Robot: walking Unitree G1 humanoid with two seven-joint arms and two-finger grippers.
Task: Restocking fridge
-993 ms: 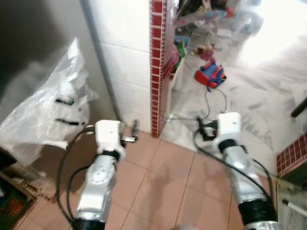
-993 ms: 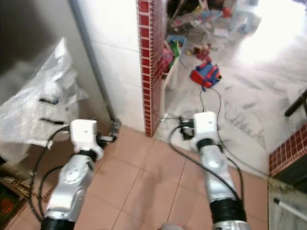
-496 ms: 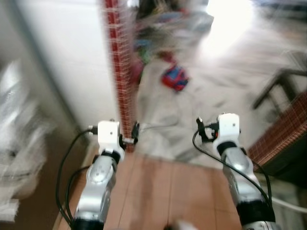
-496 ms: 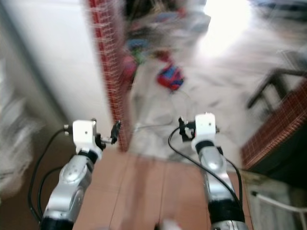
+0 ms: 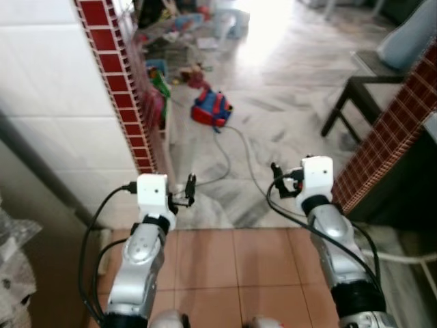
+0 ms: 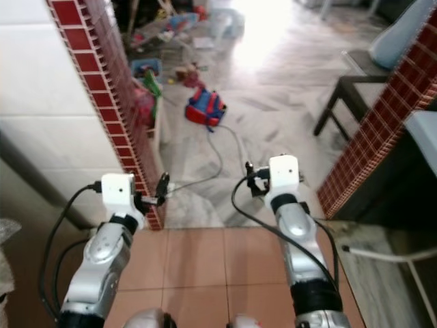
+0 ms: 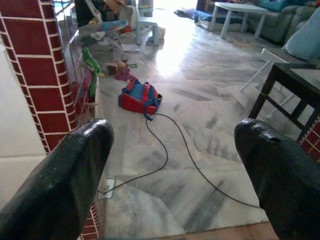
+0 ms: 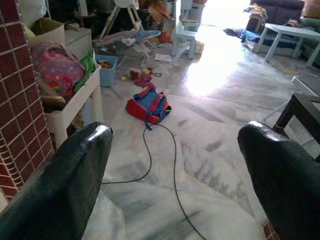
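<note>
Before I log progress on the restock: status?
Left gripper and right gripper open, empty. No fridge in sight. Cable and red-blue bag on marble floor ahead.

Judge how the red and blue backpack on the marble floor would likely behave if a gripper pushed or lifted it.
The red and blue backpack lies slumped and flattened, so it is probably soft fabric and would sag when lifted. It looks small and unstuffed, so likely light. On the glossy marble floor it would probably slide rather than roll.
</note>
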